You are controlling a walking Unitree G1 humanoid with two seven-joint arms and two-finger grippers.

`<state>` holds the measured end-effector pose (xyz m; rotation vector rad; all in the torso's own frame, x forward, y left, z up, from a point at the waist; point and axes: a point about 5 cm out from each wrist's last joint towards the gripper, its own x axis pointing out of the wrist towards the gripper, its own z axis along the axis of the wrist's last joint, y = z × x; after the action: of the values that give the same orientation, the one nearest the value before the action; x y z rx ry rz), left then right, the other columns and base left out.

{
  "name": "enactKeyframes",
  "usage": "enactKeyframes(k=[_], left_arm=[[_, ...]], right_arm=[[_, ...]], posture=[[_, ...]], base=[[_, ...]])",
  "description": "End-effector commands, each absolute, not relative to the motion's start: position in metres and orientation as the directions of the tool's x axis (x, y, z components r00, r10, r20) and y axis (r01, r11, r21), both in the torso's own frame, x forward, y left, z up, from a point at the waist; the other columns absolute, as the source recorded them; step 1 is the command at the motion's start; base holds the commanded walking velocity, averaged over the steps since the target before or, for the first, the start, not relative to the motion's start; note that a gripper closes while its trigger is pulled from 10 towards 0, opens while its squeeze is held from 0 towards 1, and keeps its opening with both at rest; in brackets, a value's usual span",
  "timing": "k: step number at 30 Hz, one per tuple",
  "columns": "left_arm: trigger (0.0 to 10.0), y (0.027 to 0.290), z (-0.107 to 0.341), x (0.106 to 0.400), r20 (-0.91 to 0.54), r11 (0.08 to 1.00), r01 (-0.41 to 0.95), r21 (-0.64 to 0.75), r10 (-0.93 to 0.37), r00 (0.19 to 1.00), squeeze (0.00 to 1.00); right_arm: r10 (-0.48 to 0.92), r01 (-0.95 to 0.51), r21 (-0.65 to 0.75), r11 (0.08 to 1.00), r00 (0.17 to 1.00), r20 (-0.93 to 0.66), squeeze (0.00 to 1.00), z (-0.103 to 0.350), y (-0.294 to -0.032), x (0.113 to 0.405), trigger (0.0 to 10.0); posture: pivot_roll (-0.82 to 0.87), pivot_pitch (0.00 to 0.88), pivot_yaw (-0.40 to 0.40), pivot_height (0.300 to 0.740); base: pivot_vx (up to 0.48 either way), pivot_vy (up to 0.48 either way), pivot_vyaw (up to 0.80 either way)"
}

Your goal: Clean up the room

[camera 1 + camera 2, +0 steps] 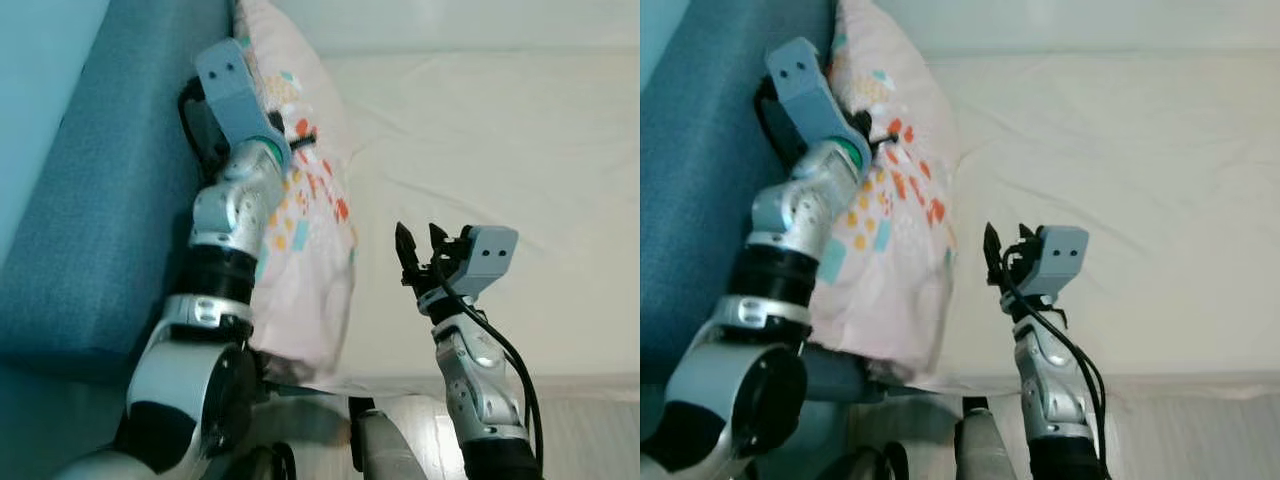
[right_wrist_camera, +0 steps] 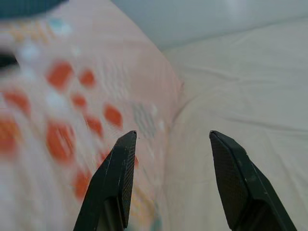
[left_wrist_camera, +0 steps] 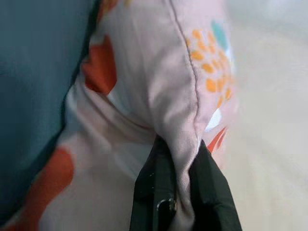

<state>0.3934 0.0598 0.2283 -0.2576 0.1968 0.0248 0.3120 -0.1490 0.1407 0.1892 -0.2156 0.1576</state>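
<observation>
**Left end effector pinching a patterned pillow at the head of a bed**

The pale pink fabric pillow with orange, yellow and teal spots (image 1: 310, 230) stands on edge in the upper left to centre left of the head-camera frame, wedged between the blue upholstered headboard (image 1: 110, 200) on its left and the cream-sheeted bed (image 1: 500, 150) on its right. The left end effector (image 3: 180, 192), at the upper left of the frame, is closed on a fold of the pillow's seam; in the left wrist view its two black fingers (image 3: 154, 187) press the cloth between them. The right end effector (image 1: 420, 245) hovers at centre frame, just to the right of the pillow and above the sheet, fingers spread apart and holding nothing. In the right wrist view the pillow lies beyond the open fingers (image 2: 115, 178), blurred.
</observation>
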Motion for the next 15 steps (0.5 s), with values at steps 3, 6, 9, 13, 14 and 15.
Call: enactKeyframes(k=[3, 6, 9, 13, 14, 15], left_arm=[[10.0, 0.050, 0.181, 0.385, -0.259, 1.000, -0.009, -0.006, 0.007, 0.966, 0.00], [10.0, 0.049, 0.167, 0.381, -0.234, 0.991, 0.037, 0.126, -0.006, 0.972, 0.00], [10.0, 0.047, 0.172, 0.380, -0.183, 0.987, 0.055, 0.153, -0.027, 0.983, 0.00], [10.0, 0.045, 0.199, 0.381, 0.008, 0.984, 0.051, 0.169, -0.053, 0.999, 1.00], [10.0, 0.045, 0.199, 0.381, 0.008, 0.984, 0.051, 0.169, -0.053, 0.999, 1.00], [10.0, 0.044, 0.210, 0.380, 0.083, 0.985, 0.057, 0.162, -0.071, 0.994, 1.00]], right_arm=[[0.139, -0.173, 0.175, 0.969, 0.971, 0.194, 0.00, 0.131, -0.146, 0.310, 10.0], [0.136, -0.171, 0.173, 0.970, 0.972, 0.194, 0.00, 0.130, -0.147, 0.309, 10.0], [0.134, -0.168, 0.173, 0.970, 0.972, 0.192, 0.00, 0.129, -0.148, 0.308, 10.0], [0.137, -0.171, 0.173, 0.970, 0.971, 0.194, 0.00, 0.130, -0.146, 0.309, 10.0], [0.137, -0.171, 0.173, 0.970, 0.971, 0.194, 0.00, 0.130, -0.146, 0.309, 10.0], [0.138, -0.173, 0.173, 0.970, 0.971, 0.196, 0.00, 0.131, -0.146, 0.309, 10.0]], posture=[[-0.19, 0.196, 0.141, 0.740], [-0.18, 0.197, 0.141, 0.740], [-0.18, 0.197, 0.139, 0.740], [-0.18, 0.193, 0.139, 0.740], [-0.18, 0.193, 0.139, 0.740], [-0.18, 0.193, 0.139, 0.740]], base=[[0.000, 0.000, 0.00], [0.000, 0.000, 0.00], [0.000, 0.000, 0.00], [0.000, 0.000, 0.00], [0.000, 0.000, 0.00], [0.000, 0.000, 0.00]])
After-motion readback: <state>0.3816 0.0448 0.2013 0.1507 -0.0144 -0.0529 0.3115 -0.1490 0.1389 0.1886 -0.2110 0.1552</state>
